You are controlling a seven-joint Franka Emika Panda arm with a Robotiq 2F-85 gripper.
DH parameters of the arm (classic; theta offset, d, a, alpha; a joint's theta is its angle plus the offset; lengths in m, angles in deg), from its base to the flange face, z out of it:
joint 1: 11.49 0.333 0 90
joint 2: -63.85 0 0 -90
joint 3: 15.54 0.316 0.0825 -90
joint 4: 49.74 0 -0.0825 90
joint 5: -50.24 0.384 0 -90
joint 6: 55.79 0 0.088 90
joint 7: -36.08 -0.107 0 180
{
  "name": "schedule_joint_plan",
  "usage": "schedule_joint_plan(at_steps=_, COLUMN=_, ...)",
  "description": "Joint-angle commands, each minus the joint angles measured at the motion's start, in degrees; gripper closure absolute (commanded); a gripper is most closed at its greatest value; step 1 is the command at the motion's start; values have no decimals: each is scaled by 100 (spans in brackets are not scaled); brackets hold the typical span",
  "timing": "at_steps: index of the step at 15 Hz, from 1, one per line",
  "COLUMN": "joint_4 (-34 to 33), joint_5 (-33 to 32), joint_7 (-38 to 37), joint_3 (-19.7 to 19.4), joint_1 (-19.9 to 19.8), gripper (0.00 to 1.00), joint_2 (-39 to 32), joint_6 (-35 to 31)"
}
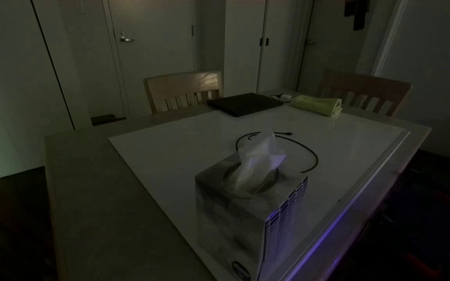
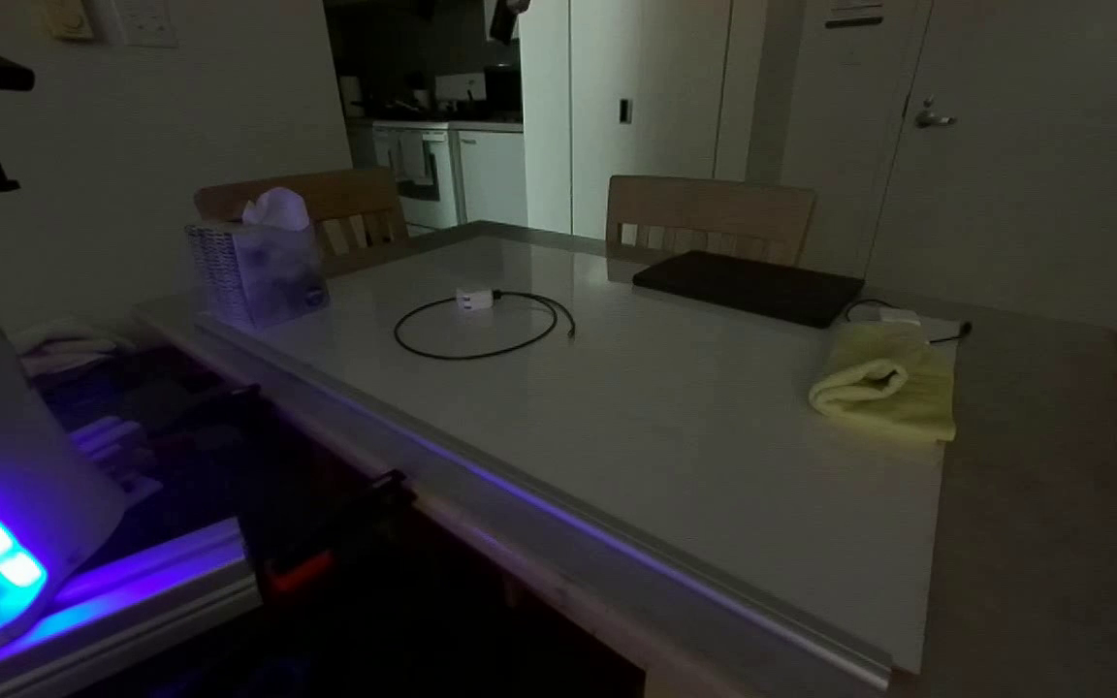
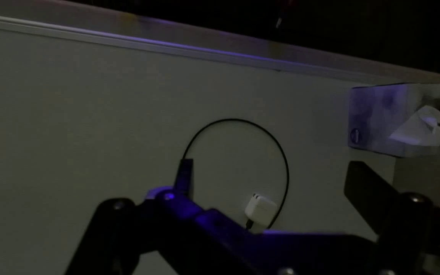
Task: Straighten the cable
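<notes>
The cable, a thin black cord, lies in a wide loop on the white board, seen in both exterior views. In the wrist view the cable curves round from the left finger to a white charger block, where a black plug meets the block. My gripper is open above the loop, its fingers wide apart and nothing held between them. The left finger overlaps the cord in the picture; the two do not touch. Gripper parts hide the lower loop there. Both exterior views show part of the gripper. The tissue box partly hides the cable.
A tissue box stands on the white board near the cable. A dark flat laptop-like slab and a folded yellow cloth lie further along, with another white block beside them. A metal rail edges the board.
</notes>
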Motion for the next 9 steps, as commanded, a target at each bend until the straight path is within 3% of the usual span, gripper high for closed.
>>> schedule_joint_plan(at_steps=1, joint_4=-214, joint_5=21, joint_7=63, joint_3=212, joint_1=-1, gripper=0, joint_2=-640, joint_6=247)
schedule_joint_plan(at_steps=9, joint_4=-375, joint_5=155, joint_7=168, joint_3=523, joint_1=-33, gripper=0, joint_2=-1384, joint_6=-31)
